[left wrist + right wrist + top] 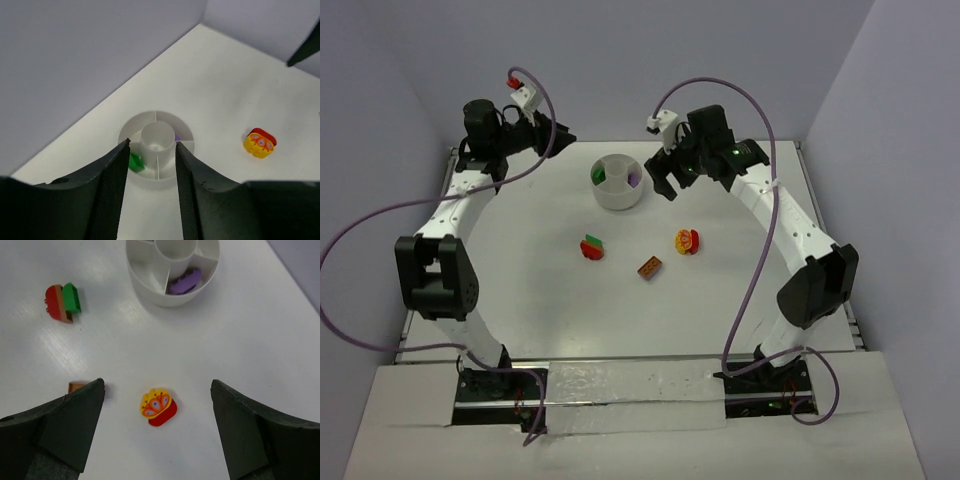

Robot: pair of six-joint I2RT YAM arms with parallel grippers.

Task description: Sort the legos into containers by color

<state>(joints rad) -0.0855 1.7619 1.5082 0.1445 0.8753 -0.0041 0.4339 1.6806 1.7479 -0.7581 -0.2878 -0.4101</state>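
The white bowl (618, 184) stands at the back centre of the table. It holds a green lego (600, 175) in a left wedge and a purple lego (633, 180) in a right wedge. On the table lie a red-and-green lego (592, 247), an orange-brown lego (648, 268) and a yellow-and-red lego (687, 241). My left gripper (565, 137) hovers left of the bowl with a narrow empty gap between its fingers (117, 190). The bowl (132, 131) shows beyond them. My right gripper (157, 385) is wide open above the yellow-and-red lego (158, 406). One of its fingers hides part of the orange-brown lego (76, 386).
Purple-grey walls enclose the white table (520, 300) at the back and both sides. Purple cables loop from both arms. In the left wrist view a dark tip of the right gripper (305, 50) shows at the upper right.
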